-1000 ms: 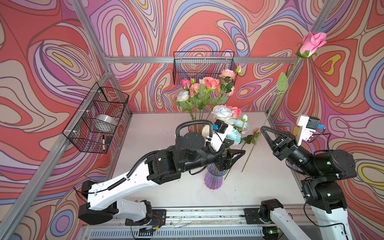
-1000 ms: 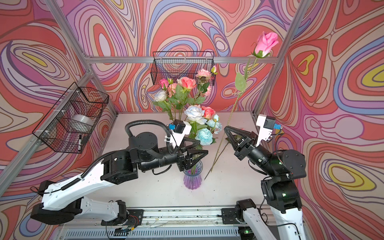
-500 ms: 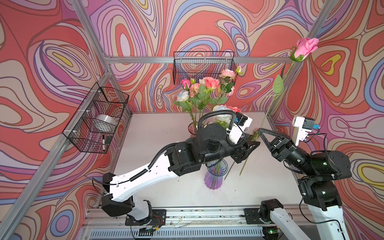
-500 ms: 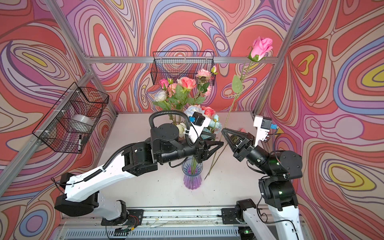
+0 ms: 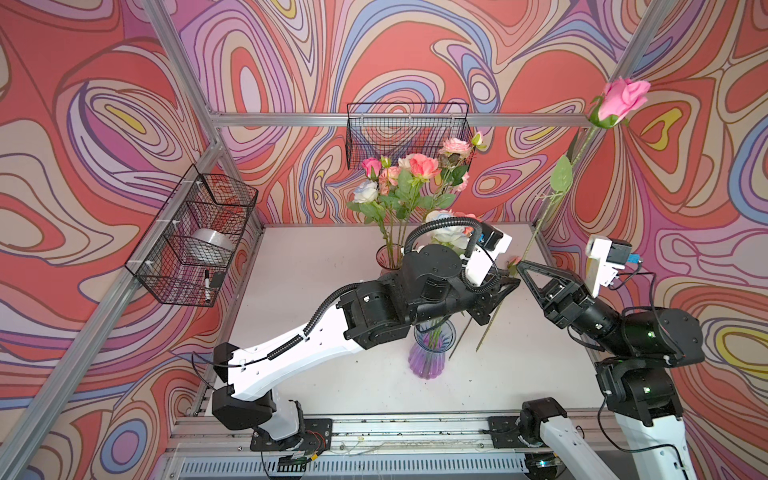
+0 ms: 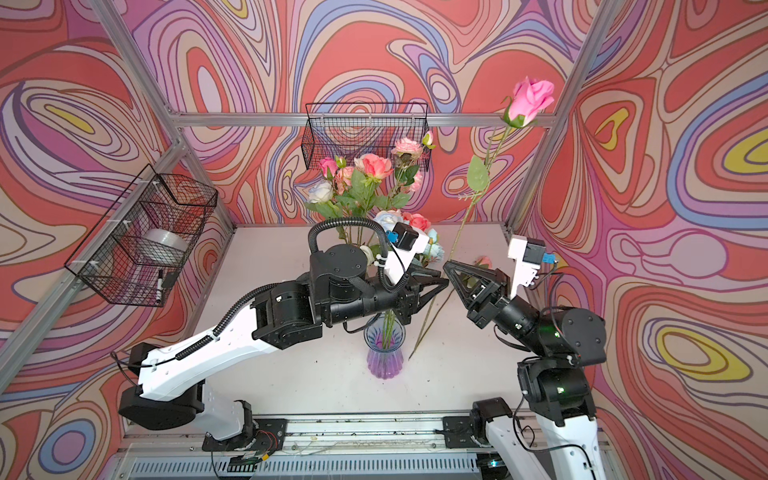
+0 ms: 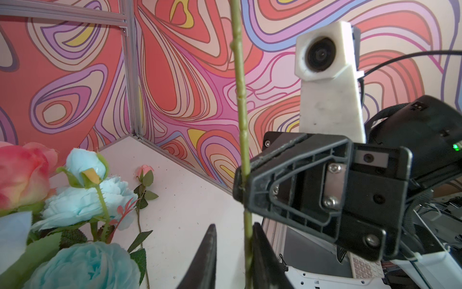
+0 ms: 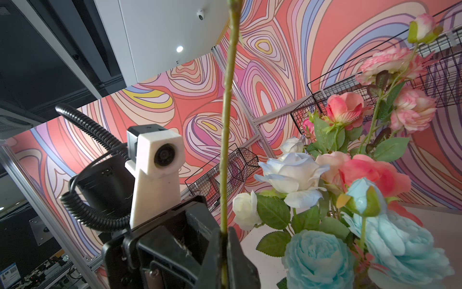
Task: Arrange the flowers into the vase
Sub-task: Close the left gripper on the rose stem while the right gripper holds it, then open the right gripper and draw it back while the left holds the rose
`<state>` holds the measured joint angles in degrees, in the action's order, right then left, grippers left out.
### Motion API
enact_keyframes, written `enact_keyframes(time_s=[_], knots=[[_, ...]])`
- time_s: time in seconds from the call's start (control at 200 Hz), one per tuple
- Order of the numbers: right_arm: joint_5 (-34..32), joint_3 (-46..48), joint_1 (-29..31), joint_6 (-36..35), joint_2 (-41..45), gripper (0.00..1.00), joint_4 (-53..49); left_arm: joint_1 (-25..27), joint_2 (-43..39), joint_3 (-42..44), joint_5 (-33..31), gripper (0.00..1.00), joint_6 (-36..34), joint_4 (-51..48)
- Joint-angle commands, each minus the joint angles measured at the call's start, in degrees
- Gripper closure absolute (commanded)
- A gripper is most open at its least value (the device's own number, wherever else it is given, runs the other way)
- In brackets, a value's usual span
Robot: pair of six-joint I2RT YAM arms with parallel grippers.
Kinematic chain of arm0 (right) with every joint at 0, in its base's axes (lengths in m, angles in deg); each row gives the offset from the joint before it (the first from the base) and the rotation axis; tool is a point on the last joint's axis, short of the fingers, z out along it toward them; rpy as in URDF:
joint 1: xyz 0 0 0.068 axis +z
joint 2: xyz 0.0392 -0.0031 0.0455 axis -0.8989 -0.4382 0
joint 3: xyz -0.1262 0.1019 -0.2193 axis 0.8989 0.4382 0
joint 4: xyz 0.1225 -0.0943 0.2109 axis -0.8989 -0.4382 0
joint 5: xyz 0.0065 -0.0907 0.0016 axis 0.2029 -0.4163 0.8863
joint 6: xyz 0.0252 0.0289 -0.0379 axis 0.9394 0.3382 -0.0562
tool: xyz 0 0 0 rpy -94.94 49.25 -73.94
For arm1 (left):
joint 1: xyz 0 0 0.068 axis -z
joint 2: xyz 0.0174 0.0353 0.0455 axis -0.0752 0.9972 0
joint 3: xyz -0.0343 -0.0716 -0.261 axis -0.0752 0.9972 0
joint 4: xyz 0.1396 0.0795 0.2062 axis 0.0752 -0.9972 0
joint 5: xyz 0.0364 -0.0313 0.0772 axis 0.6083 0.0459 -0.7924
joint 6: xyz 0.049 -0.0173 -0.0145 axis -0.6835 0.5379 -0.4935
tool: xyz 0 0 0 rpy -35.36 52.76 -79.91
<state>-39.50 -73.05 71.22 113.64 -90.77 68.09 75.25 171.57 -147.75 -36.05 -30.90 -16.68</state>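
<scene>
The right gripper (image 5: 521, 266) is clenched on the stem (image 7: 240, 100) of a pink rose (image 5: 621, 102); in its own wrist view the two jaws meet on the green stem with no gap. The rose stands almost upright, leaning a little to the right. Its head is high up by the far right post in both top views. Its lower end hangs just right of the purple vase (image 5: 428, 357), outside it and well above the table (image 5: 316, 257). The left gripper (image 5: 509, 286) reaches across the middle, above the purple vase, to the same stem just below the right gripper. Its jaws stand one on each side of the stem, parted and not pinching it. The left wrist view shows a clear gap between the stem and one finger (image 7: 208, 250), while the other finger seems to touch it, though that is hard to judge from this angle. The purple vase stands near the middle of the table and holds white and blue flowers (image 8: 292, 172), mostly hidden under the left arm in the top views. Farther back, a second vase (image 5: 388, 257) holds a bunch of pink, coral and white roses (image 5: 411, 174). A small pink bud (image 7: 144, 172) lies on the table toward the far right, close to the gripper tips in both top views.
</scene>
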Motion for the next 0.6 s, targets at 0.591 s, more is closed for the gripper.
enact_keyframes(time_s=[0.591], knots=[[-6.0,-2.5,0.0,-4.1,2.1,0.63,-3.0,0.1,-9.3,7.7,-5.8,1.00,-1.2,7.4]])
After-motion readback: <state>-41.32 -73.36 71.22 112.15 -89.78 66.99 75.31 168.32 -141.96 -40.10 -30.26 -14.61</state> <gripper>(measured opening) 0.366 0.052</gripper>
